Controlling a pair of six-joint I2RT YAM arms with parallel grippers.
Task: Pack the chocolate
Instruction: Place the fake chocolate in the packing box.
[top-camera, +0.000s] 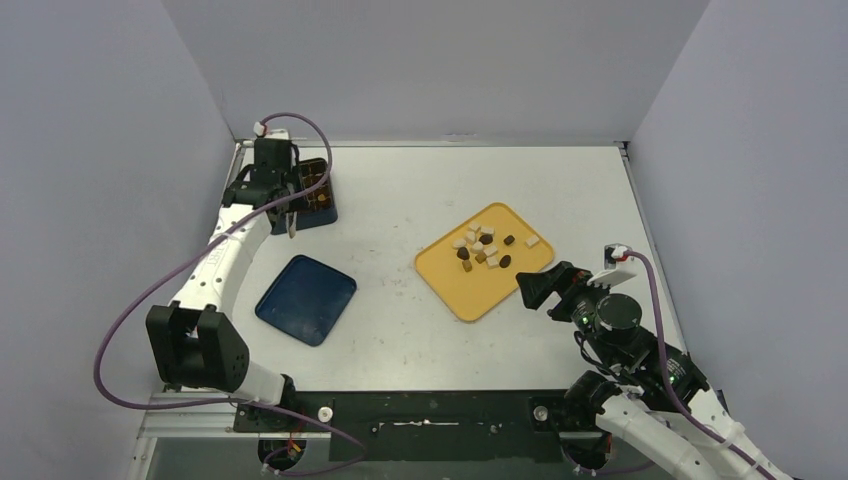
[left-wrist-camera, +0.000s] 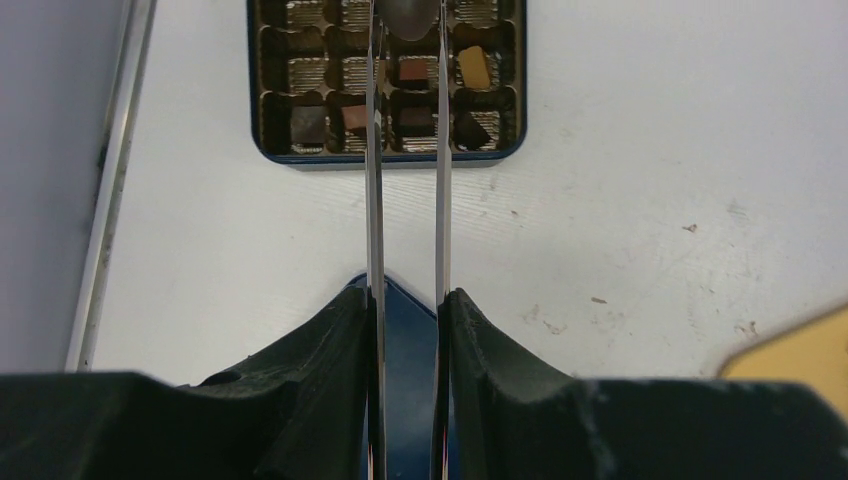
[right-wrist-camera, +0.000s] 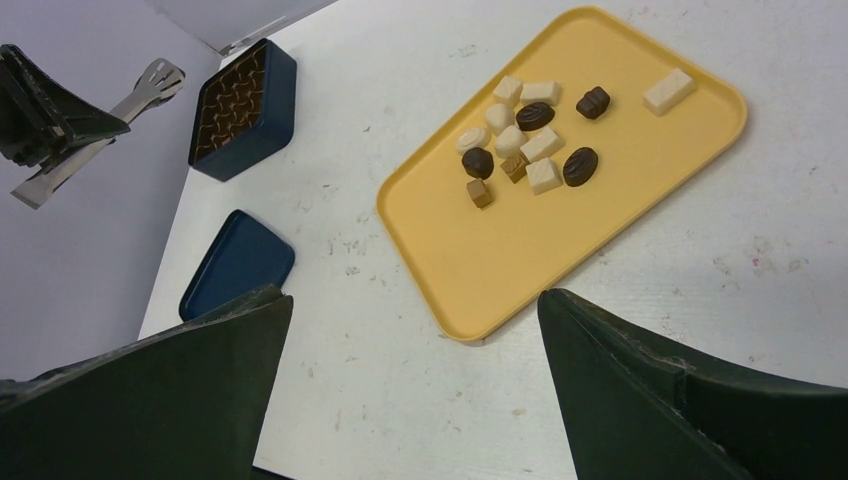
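Note:
Several small chocolate pieces (top-camera: 485, 247), dark brown, mid-brown and cream-white, lie on the far half of the yellow tray (top-camera: 470, 287). They also show in the right wrist view (right-wrist-camera: 530, 140). My left gripper (top-camera: 283, 200) is shut on long metal tongs (left-wrist-camera: 375, 180), whose tips reach over the dark blue compartment box (top-camera: 318, 190). Several chocolates (left-wrist-camera: 310, 122) sit in the box's front cells. I cannot tell whether the tongs hold a piece. My right gripper (top-camera: 535, 290) is open and empty, just off the tray's near right edge.
The box's blue lid (top-camera: 307, 298) lies flat left of centre, below my left gripper (left-wrist-camera: 407, 295). Grey walls close in the table on the left, back and right. The tray's corner shows in the left wrist view (left-wrist-camera: 800, 350).

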